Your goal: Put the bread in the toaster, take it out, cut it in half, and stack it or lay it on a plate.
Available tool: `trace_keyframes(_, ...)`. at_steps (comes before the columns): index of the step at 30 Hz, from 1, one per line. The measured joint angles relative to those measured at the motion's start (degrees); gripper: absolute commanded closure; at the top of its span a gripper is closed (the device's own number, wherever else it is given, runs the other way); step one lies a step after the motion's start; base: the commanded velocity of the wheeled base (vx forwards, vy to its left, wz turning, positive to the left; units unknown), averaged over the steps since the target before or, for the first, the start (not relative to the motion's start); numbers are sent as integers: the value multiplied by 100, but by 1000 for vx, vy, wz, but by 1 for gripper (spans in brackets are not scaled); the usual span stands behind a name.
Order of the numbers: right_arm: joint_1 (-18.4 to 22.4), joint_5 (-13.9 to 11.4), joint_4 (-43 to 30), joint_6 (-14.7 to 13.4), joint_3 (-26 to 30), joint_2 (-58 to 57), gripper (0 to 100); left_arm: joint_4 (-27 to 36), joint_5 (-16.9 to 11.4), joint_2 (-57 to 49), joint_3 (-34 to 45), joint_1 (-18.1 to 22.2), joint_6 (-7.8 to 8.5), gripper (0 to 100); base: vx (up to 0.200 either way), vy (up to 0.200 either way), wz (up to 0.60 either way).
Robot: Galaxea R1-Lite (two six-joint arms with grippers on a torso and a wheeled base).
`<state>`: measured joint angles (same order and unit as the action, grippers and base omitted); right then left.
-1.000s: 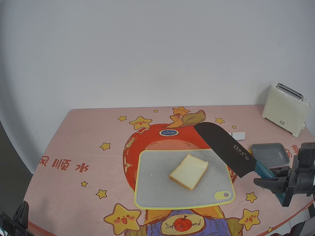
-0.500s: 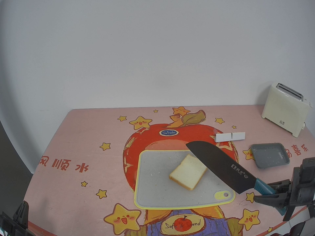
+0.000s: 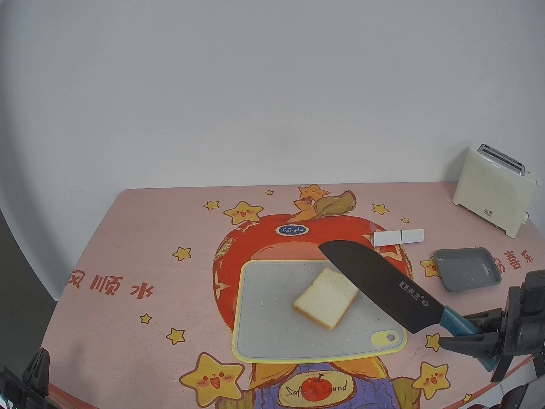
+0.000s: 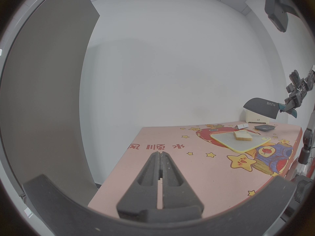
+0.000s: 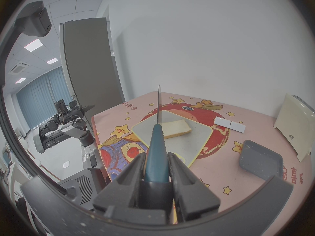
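"Black blade on that kitchen knife [image 3: 386, 284], where is it sitting?"

"Over the far corner of the bread slice [image 3: 327, 297], which lies flat on the grey cutting board [image 3: 267, 325]. The right gripper [image 3: 474, 336] is clamped on the knife's teal handle, off the board's right edge."

"Has it moved?"

"Yes. A second ago the blade hung farther back, covering part of the small white block [image 3: 398, 236]. It has since swung nearer and lower, and in the last half second it has hardly shifted. I judge the cut is being lined up, not begun, because the slice is whole."

"Is the edge touching the bread?"

"The head view cannot settle that. The left wrist view sees the knife from the side, and there it hangs well above the board. The right wrist view looks along the spine, with the thin blade upright and pointing toward the slice."

"And the other arm?"

"The left gripper [image 4: 160, 181] sits off the table's near left corner, fingers pressed together and holding nothing. The toaster [image 3: 495, 188] and the small grey plate [image 3: 468, 268] stand at the right."
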<state>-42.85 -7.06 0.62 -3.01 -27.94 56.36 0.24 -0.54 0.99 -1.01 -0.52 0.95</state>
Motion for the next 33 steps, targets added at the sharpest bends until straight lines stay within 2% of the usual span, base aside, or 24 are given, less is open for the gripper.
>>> trace_keyframes(16, -122, -7, 55, -210, -118, 373, 100, 2, 0, -2, 0, 0, 2, 100, 0, 0, 0)
trace_keyframes(23, 206, -38, -157, -234, -653, 489, 100, 2, 0, -2, 0, 0, 2, 100, 0, 0, 0)
trace_keyframes(33, 243, 6, -1300, -148, -1757, 1009, 100, 0, 0, -2, 0, 0, 0, 100, 0, 0, 0)
